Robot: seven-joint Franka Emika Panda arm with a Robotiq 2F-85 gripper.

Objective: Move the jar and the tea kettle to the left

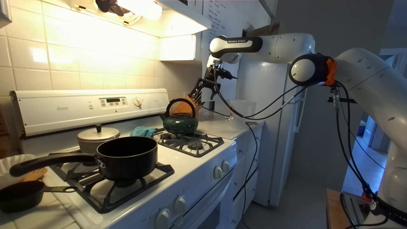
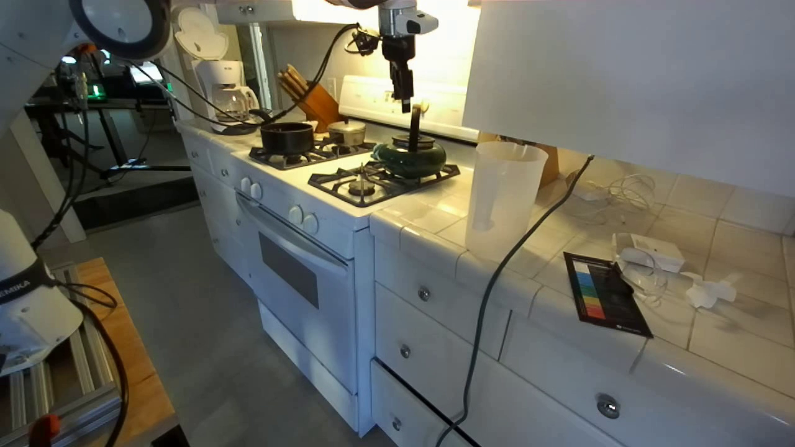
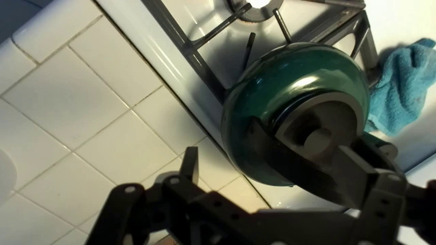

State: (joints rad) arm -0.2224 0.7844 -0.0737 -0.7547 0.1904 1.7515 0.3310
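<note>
The gripper (image 3: 269, 161) is spread wide with nothing in its grasp, just over the kettle (image 1: 180, 124); whether it touches the arched handle (image 2: 415, 127) I cannot tell. The kettle, squat, round and glossy dark green, stands upright with its lid on, on the burner grate (image 3: 203, 69) near the counter (image 2: 745, 347); its inside is hidden. A crumpled, fuzzy blue towel (image 3: 398, 92) lies beside it. In an exterior view a wooden block (image 1: 181, 107) shows behind it. On the counter nearby stands a tall frosted jar (image 2: 503, 192), open-topped, a black cable (image 2: 490, 288) crossing in front. Farther along the stove (image 1: 187, 170) are a smooth, open black pot (image 1: 127, 159) with a long handle and a dull metal pot (image 1: 95, 140), lidded, contents hidden.
</note>
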